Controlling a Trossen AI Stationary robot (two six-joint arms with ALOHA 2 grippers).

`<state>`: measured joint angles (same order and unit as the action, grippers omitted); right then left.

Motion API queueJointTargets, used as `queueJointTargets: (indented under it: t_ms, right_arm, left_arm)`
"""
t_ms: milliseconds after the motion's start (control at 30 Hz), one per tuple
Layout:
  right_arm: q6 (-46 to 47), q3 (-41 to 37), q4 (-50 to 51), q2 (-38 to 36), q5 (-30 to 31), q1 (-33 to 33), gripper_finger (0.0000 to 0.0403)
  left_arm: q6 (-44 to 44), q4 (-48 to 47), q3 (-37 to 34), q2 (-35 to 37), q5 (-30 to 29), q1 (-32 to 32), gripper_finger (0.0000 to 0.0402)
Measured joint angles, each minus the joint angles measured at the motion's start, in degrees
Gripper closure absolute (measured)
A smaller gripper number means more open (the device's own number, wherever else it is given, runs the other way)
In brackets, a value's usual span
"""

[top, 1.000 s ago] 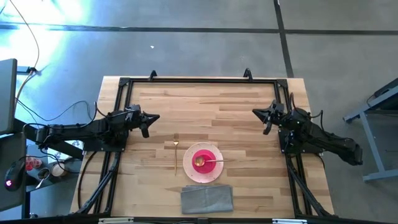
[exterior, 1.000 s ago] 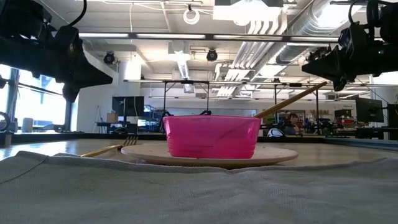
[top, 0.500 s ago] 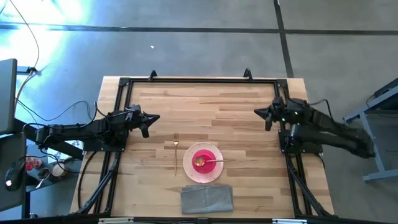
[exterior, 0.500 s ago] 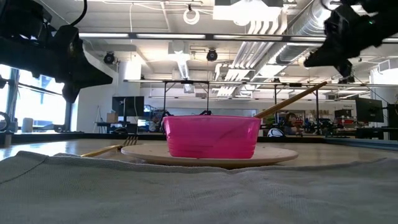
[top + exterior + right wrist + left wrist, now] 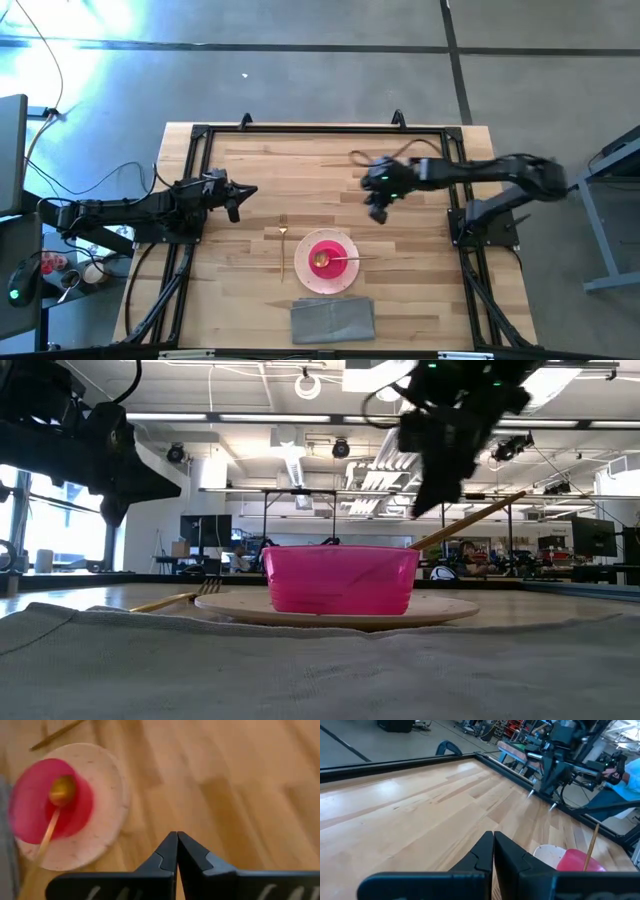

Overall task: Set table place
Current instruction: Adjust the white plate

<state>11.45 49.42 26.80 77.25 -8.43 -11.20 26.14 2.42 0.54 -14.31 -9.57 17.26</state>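
Observation:
A pink bowl (image 5: pixel 326 259) stands on a round speckled plate (image 5: pixel 347 279) near the table's front middle. A gold spoon (image 5: pixel 340 261) lies with its bowl end inside the pink bowl and its handle leaning over the rim to the right. A gold fork (image 5: pixel 283 252) lies flat on the wood left of the plate. My right gripper (image 5: pixel 378 212) hangs shut above the table, behind and right of the plate, tipped downward. In its wrist view the shut gripper (image 5: pixel 177 840) has the plate (image 5: pixel 107 795) to its left. My left gripper (image 5: pixel 250 189) waits shut at the left rail.
A grey folded cloth (image 5: pixel 333 320) lies at the near edge, in front of the plate. A black rail frame (image 5: pixel 320 129) runs around the tabletop. Bare wood stretches across the far half of the table (image 5: pixel 320 165).
My right gripper has swung out from the right rail toward the table's middle, sinking a little and tipping from level to pointing downward. It stays shut. Bowl, plate, spoon and fork have not moved.

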Motion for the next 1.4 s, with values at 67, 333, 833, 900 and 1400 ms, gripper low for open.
queueJointTargets:
  t_ms: [67,333,833,900,1400]
  right_arm:
    - [-2.0,4.8,-0.2,5.9,-2.5,1.0,0.0403]
    - [-7.3,19.6,2.8,24.6,-9.0,4.4,0.0403]
    - [-11.5,28.6,6.4,37.0,-11.6,8.7,0.0403]
    - [-11.5,28.5,6.3,37.3,-11.4,8.7,0.0403]
    - [-11.7,28.5,3.5,38.8,-8.5,9.0,0.0403]
  left_arm:
    - [0.0,0.0,0.0,-0.5,0.1,0.0,0.0399]
    - [-0.2,-0.5,0.0,-2.1,2.4,0.0,0.0399]
    - [-0.2,-0.9,0.0,-2.1,5.4,0.0,0.0399]
    - [-0.1,-0.9,0.0,-2.1,5.7,0.0,0.0399]
    - [0.0,-0.9,0.0,-2.1,5.7,0.0,0.0399]
